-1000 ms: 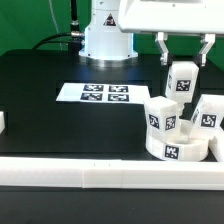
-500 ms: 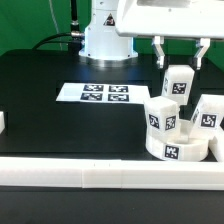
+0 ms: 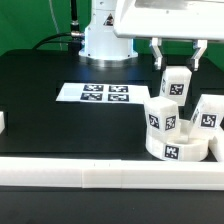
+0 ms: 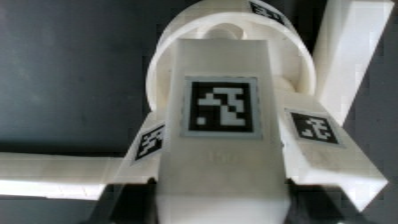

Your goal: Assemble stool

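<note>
The stool comprises one seat disc (image 3: 172, 150) and three leg blocks. The seat disc lies flat on the black table (image 3: 40, 90), at the exterior view's right and just behind the front rail.

Two leg blocks stand on the disc. The first leg block (image 3: 162, 118) is toward the exterior view's left and the second leg block (image 3: 209, 116) toward its right. Both lean slightly outward, and the first shows two square tags, the second at least one.

The third leg block (image 3: 178, 84) is upright behind and above the disc, between the other two. Contact between it and the disc cannot be determined.

The single gripper (image 3: 179, 63) holds this block by its upper end. Its two fingers (image 3: 157, 52) are closed against opposite sides of the block. The wrist view shows the block's tagged face filling the space between them.

One marker board (image 3: 97, 94) lies flat at table centre, well apart from the stool. One white border rail (image 3: 90, 172) runs along the table's near edge.
</note>
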`<state>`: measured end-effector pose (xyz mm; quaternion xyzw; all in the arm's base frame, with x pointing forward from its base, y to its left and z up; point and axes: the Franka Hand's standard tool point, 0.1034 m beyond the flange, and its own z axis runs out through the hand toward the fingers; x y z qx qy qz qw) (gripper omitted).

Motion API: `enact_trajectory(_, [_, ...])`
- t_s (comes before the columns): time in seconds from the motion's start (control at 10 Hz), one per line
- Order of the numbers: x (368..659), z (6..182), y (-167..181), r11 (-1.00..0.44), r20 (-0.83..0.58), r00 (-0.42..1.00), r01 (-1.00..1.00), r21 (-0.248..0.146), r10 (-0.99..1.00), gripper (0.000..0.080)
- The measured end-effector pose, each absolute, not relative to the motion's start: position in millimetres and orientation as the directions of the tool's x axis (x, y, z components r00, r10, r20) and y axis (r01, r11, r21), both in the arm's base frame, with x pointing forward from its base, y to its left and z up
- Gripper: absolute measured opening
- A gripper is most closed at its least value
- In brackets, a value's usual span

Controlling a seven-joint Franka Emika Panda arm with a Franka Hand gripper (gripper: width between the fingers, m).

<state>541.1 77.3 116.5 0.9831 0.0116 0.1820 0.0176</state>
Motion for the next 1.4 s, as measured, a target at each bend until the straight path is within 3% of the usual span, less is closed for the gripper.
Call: enact_trajectory(1.4, [540.9, 104.0, 85.3, -0.999, 0.348, 0.937, 0.022, 0.042, 0.036, 0.0334])
